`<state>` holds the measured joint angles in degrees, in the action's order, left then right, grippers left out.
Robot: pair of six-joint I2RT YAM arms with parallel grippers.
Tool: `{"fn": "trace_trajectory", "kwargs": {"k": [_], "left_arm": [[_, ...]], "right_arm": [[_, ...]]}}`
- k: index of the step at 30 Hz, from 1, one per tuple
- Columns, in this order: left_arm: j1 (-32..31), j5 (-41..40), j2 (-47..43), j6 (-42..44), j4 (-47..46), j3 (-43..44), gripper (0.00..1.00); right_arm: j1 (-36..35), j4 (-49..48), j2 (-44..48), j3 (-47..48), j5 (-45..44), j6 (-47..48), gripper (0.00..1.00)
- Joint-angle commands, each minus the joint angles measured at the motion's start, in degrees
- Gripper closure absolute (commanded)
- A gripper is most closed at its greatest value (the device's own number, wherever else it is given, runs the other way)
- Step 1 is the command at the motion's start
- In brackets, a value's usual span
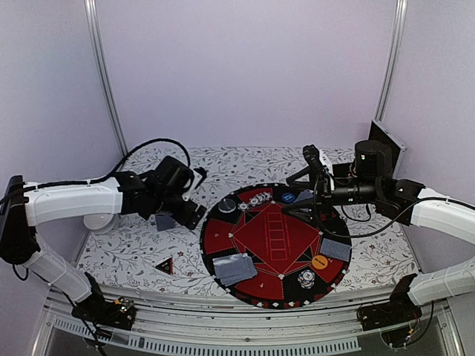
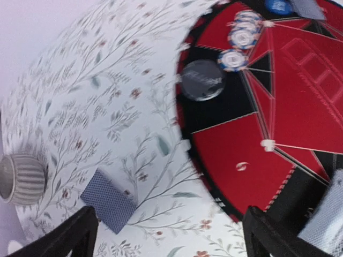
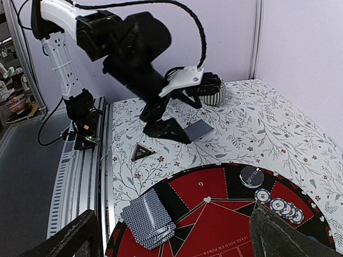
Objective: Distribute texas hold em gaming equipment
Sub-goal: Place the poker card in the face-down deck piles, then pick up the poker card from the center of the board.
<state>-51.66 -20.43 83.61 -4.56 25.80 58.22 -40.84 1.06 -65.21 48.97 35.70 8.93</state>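
The left hand (image 2: 170, 227) hangs over the counter (image 2: 96, 91) with its fingers wide apart. A small packet of blue-backed cards (image 2: 107, 201) lies flat just beside 1 finger, off the mat (image 2: 300, 107) and in no grip. I judge this an approach to pick it up. To grasp it cleanly, lower the open fingers around the packet and close them. The right hand (image 3: 177, 235) hovers spread over the mat, holding nothing, with poker chips (image 3: 278, 204) nearby.

Pale lilac walls (image 1: 245, 74), metal corner posts (image 1: 105, 74), white floral tablecloth (image 1: 126, 245), grey floor (image 3: 27, 176)
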Motion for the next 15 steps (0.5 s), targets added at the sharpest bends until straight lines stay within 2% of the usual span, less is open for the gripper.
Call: {"fn": "trace_trajectory", "kwargs": {"k": [1, 3, 6, 9, 15], "left_arm": [[15.1, 8.5, 1.3, -12.7, 10.0, -0.3, 0.02], [22.9, 13.4, 3.1, -16.0, 9.3, -1.3, 0.02], [28.0, 14.1, 2.8, -19.9, 1.6, -5.7, 0.02], [30.5, 13.6, 4.4, -23.7, -3.2, -7.3, 0.02], [30.9, 14.3, 11.7, -26.4, -5.8, -5.8, 0.02]], "right_arm": [[0.0, -1.5, 1.6, -0.6, 0.3, -0.7, 0.01], [0.0, -1.5, 1.2, -0.4, 0.6, -0.8, 0.01], [0.0, -1.5, 0.7, -0.3, 1.0, -1.0, 0.01], [0.0, -1.5, 0.7, -0.5, 1.0, -1.0, 0.01], [0.0, -1.7, 0.5, -1.0, 1.0, -1.0, 0.01]]}}
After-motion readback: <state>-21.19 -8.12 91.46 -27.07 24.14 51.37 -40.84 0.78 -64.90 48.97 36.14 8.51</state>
